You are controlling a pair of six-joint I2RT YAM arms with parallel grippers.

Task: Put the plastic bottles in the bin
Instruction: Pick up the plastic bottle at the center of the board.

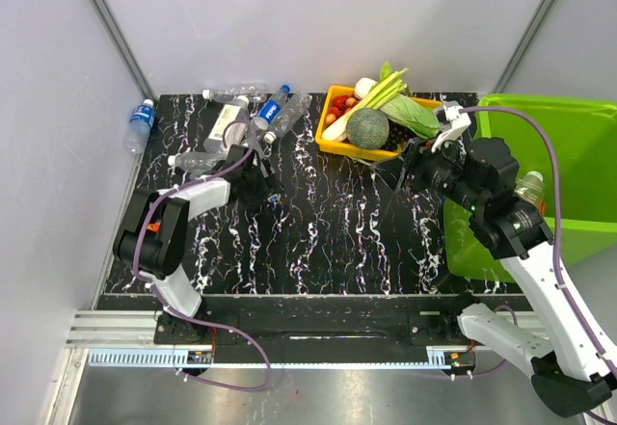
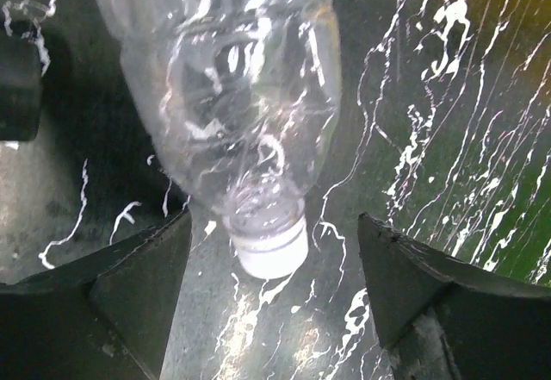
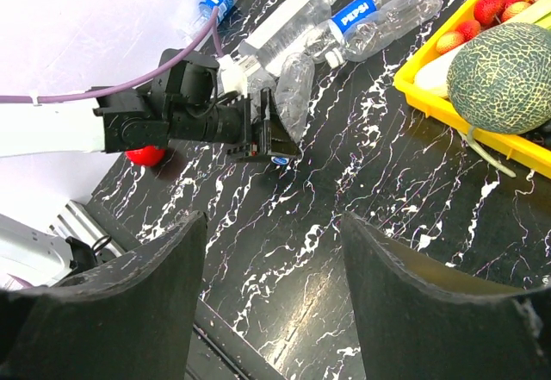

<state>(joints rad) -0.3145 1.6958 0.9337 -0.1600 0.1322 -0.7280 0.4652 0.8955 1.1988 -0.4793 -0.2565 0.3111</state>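
Note:
Several plastic bottles (image 1: pixel 241 117) lie in a cluster at the table's back left; they also show in the right wrist view (image 3: pixel 344 14). One blue-labelled bottle (image 1: pixel 141 121) lies off the table by the left wall. My left gripper (image 1: pixel 258 174) is open over a clear bottle (image 2: pixel 232 96). The bottle's white cap (image 2: pixel 269 246) lies between the fingertips without touching them. My right gripper (image 1: pixel 403 170) is open and empty above the table, near the yellow tray. The lime-green bin (image 1: pixel 564 121) stands at the right, and a bottle (image 1: pixel 530 186) shows inside it.
A yellow tray (image 1: pixel 333 134) of vegetables and fruit stands at the back centre, with a melon (image 3: pixel 504 70) and strawberries in it. Grey walls close the left and back sides. The right arm reaches across the bin's near corner.

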